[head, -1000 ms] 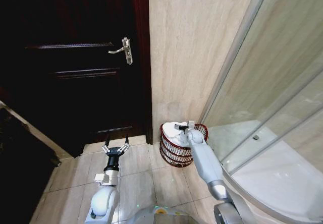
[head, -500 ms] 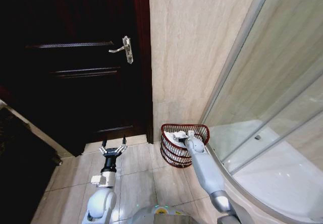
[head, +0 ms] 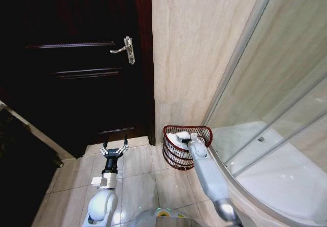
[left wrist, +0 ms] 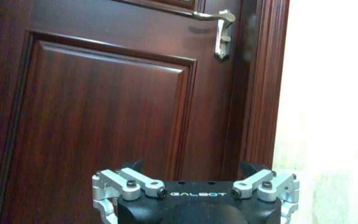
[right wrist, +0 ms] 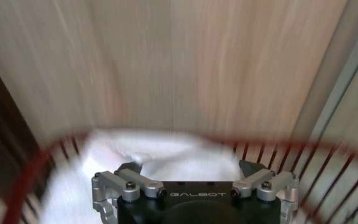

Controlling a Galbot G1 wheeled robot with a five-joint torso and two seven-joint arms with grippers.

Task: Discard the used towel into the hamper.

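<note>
Hovering over the hamper, right end effector (marked GALBOT) spread above towel.

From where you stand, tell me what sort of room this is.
Most likely a bathroom: a curved glass shower enclosure on the right, beige tiled walls, and a wire hamper holding a white towel beside a dark wooden door.

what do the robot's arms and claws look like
Both arms are smooth light grey-white shells. The left claw and right claw share one build: a black body with white GALBOT lettering, silver metal linkage brackets with dark bolts, and black finger tips.
</note>
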